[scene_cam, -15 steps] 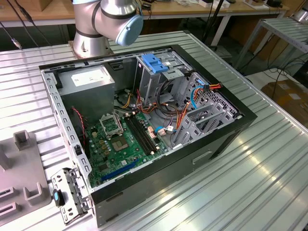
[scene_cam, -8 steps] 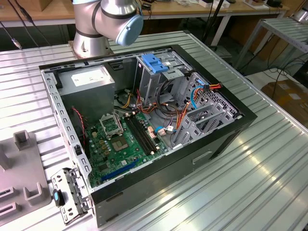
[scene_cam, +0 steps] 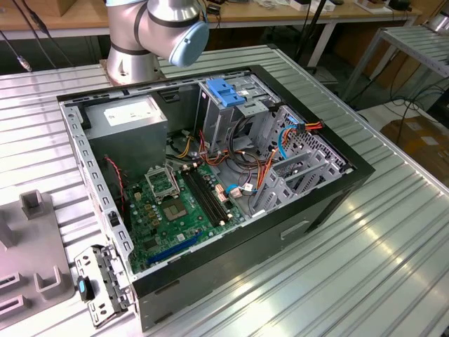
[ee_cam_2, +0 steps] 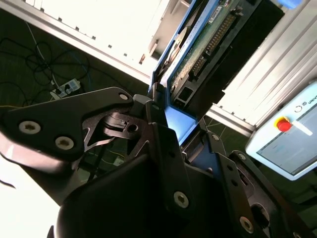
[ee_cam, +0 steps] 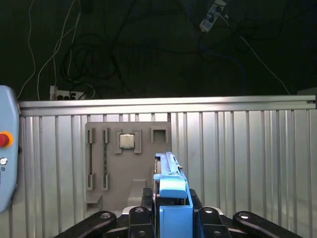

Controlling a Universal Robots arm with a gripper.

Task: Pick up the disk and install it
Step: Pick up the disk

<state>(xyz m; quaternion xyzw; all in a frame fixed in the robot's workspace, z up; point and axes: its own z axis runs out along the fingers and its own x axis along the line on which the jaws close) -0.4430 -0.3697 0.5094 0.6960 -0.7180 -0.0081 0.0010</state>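
Observation:
My gripper (ee_cam: pixel 171 210) is shut on the disk (ee_cam: pixel 171 191), which stands edge-on between the black fingers with its blue plastic side rail facing the first wrist view. In the second wrist view the disk (ee_cam_2: pixel 210 42) shows its green circuit-board underside and a connector row, with a blue rail along its edge, and the gripper (ee_cam_2: pixel 173 119) clamps its near end. The disk hangs in the air above the ribbed metal table (ee_cam: pixel 237 163). The open computer case (scene_cam: pixel 210 175) lies on the table in the exterior view, with a metal drive cage topped in blue plastic (scene_cam: pixel 228 93).
Inside the case are a grey power-supply box (scene_cam: pixel 130 119), a green motherboard (scene_cam: pixel 175 207) and loose cables (scene_cam: pixel 259 175). A grey fixture plate (ee_cam: pixel 126 163) holding a processor lies on the table. A teach pendant (ee_cam_2: pixel 287 134) and the arm's base (scene_cam: pixel 151 35) are nearby.

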